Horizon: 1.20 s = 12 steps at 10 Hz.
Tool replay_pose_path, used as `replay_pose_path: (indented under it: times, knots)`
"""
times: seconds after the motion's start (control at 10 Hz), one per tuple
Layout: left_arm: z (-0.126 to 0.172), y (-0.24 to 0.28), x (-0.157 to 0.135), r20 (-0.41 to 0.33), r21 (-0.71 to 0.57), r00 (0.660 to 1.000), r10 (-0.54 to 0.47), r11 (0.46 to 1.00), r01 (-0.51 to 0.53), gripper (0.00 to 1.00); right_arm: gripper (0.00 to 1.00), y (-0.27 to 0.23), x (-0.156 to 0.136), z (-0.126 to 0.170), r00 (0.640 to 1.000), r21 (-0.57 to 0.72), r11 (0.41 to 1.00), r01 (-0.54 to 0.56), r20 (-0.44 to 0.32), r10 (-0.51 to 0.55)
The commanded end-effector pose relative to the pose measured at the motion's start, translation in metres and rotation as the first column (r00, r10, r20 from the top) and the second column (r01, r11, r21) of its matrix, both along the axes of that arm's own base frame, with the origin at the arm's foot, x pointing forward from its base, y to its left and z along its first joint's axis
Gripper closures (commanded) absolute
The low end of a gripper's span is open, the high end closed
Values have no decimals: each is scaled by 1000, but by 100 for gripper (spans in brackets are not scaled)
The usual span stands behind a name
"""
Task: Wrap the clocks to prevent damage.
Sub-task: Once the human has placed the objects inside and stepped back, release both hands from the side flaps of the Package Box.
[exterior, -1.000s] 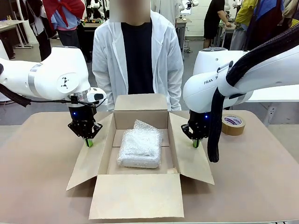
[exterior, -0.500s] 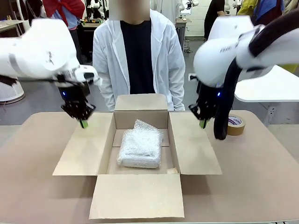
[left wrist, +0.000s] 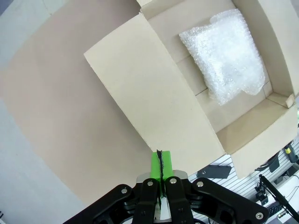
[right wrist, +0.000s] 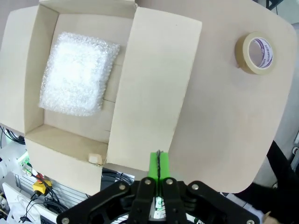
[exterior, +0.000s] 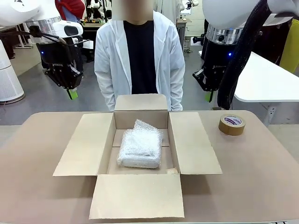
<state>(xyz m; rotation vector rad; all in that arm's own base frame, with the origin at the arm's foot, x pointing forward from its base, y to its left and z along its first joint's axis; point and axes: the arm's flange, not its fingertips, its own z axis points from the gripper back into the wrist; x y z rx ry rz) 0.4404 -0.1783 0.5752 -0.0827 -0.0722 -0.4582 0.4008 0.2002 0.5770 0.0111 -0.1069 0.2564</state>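
While both arms hang high over the table (exterior: pixel 261 182), the clocks (exterior: pixel 140 149), a single lumpy bundle of white bubble wrap, lie on the floor of the open brown carton (exterior: pixel 125 119) at mid-table, in front of a person (exterior: pixel 140 56) in a white coat standing at 12 o'clock. In the front view the left gripper (exterior: pixel 71 94) hovers beyond the carton's left flap with the bundle down at about 4 o'clock from it. The right gripper (exterior: pixel 211 96) mirrors it on the other side, with the bundle at about 8 o'clock. Both sets of green pads are pressed together on nothing, as each wrist view shows plainly. Neither arm looks clearly nearer; they stand about equally far from the bundle, well apart from it and well above it. The bundle's long axis appears to run from 12 to 6 o'clock, towards the person and back to the robot, though the slanting view makes that hard to be sure of. A brown tape roll (exterior: pixel 231 124) sits on the table at 3 o'clock from the carton, untouched. A second earlier both grippers were low, fingertips down on the side flaps, which were already spread out; now the arms have lifted clear and those flaps still lie spread out flat, while the bundle has not shifted.
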Motion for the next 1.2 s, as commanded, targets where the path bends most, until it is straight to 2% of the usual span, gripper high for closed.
replay_pose_path:
  times: [0.0,0.3,0.4,0.5,0.6,0.7,0.8,0.9,1.0,1.1]
  knots:
    - [-13,2,0,-1,1,1000,7,1000,-7,100,99,-5,2,-11,1000,9,1000,5,-3,-4]
    - [-9,0,1,-12,4,1000,1,1000,-1,100,99,-2,1,-5,1000,-1,1000,3,-8,-3]
    - [9,22,1,37,12,970,-241,970,241,100,99,-29,-4,1,927,-107,924,-367,42,373]
    - [17,42,4,70,66,911,-405,914,401,100,99,-50,-6,9,903,-221,882,-415,16,429]
    - [20,62,11,72,42,850,-522,853,520,100,99,-69,-7,17,864,-233,841,-488,10,504]
    - [21,80,18,82,0,814,-575,817,577,100,99,-85,-9,21,837,-248,811,-530,3,548]
    - [18,95,21,99,11,762,-640,766,642,100,99,-101,-10,19,797,-252,769,-588,-17,604]
    - [12,114,25,93,31,692,-716,697,716,100,99,-119,-12,16,740,-208,725,-657,10,673]
    - [5,131,29,85,20,674,-734,678,735,100,99,-135,-11,12,734,-145,733,-665,52,677]
    - [-1,151,33,69,-2,653,-754,654,756,100,99,-149,-7,3,746,-151,744,-651,57,664]
